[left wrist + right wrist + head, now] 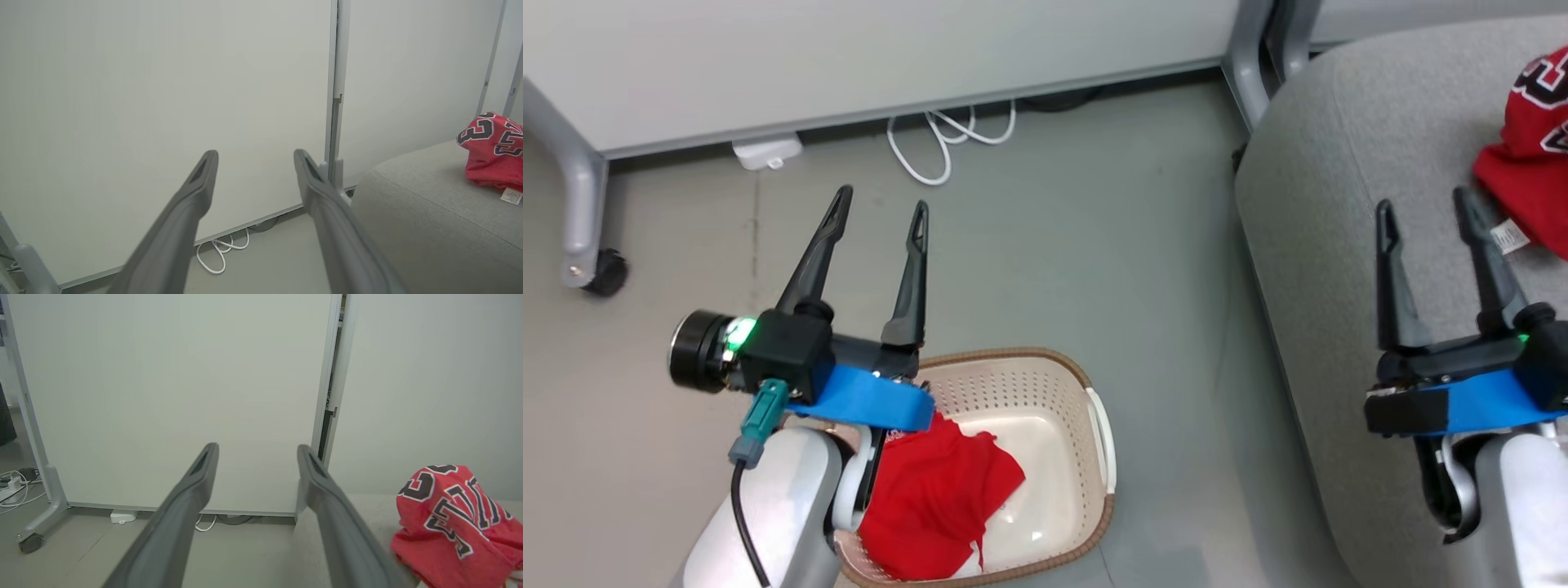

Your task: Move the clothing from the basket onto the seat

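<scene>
- While the plainer red garment [931, 498] lies crumpled in the basket [1045, 363], the task stands about half done. The jersey [1531, 155] is already on the seat [1339, 163], toward its right side.
- Left claw [883, 200]: fingers spread and holding nothing. It hovers by the basket's far-left rim and points out over the floor [1094, 245].
- Right claw [1423, 202]: fingers spread and empty, over the seat, just beside the jersey's white label [1509, 237].
- Step in hand, as judged: fetch the garment from the basket. Left claw is the nearer. It should tip downward, settle on the raised fold at the heap's middle, and pinch several layers rather than one edge.
- Lift straight up until the cloth clears the rim. The basket looks like light plastic and may drag or tip if fabric snags on a perforation.
- Materials: both garments are soft, limp cloth that holds creases, and the jersey bears black, white-outlined numerals. The basket is cream, perforated and rigid, with rounded corners and a brown rim. The seat is grey woven upholstery, rounded at the corner.
</scene>
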Robot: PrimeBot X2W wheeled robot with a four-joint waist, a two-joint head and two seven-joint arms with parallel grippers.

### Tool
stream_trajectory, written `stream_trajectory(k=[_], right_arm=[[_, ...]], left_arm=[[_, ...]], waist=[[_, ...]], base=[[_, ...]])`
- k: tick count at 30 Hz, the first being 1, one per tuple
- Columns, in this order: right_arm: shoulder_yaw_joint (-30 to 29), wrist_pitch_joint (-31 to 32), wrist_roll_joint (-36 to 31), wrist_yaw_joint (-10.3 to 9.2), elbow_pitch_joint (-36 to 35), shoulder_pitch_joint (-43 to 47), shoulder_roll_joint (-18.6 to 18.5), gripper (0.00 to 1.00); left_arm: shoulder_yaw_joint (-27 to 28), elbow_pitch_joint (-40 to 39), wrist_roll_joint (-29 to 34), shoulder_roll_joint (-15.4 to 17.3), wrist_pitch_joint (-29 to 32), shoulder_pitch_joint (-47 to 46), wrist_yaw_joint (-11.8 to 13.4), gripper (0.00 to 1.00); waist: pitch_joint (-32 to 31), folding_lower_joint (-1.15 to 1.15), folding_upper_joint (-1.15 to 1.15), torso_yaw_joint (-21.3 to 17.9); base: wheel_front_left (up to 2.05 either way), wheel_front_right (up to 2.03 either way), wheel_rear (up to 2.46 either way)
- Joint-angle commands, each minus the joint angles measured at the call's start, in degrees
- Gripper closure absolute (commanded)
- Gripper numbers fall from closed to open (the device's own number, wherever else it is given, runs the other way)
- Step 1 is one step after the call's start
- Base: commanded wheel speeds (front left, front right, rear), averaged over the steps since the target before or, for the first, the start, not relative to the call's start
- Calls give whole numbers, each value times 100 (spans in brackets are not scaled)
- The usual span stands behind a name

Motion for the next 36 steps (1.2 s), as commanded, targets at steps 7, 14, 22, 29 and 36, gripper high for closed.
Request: stream_trajectory(k=[7,14,22,29,36], right_arm=[[241,-4,-22,1,94,306,195,0],[270,-4,-23,1,155,644,363,0],[286,-4,25,1,301,1053,437,0],[309,-4,198,1,410,1365,443,0],[369,-4,265,1,461,1447,444,0]], left_arm=[[645,43,231,-237,-14,640,-246,0],[1239,70,463,-488,-15,1151,-484,0],[1743,83,755,-783,-15,1559,-748,0],[2102,135,918,-939,-15,1873,-922,0],[2267,172,1069,-1019,-15,1971,-1046,0]], waist=[[-516,1,-1,351],[-810,1,-1,486],[-987,1,-1,559],[-1122,1,-1,597],[-1163,1,-1,634]], base=[[0,0,0],[0,0,0],[0,0,0],[0,0,0],[0,0,0]])
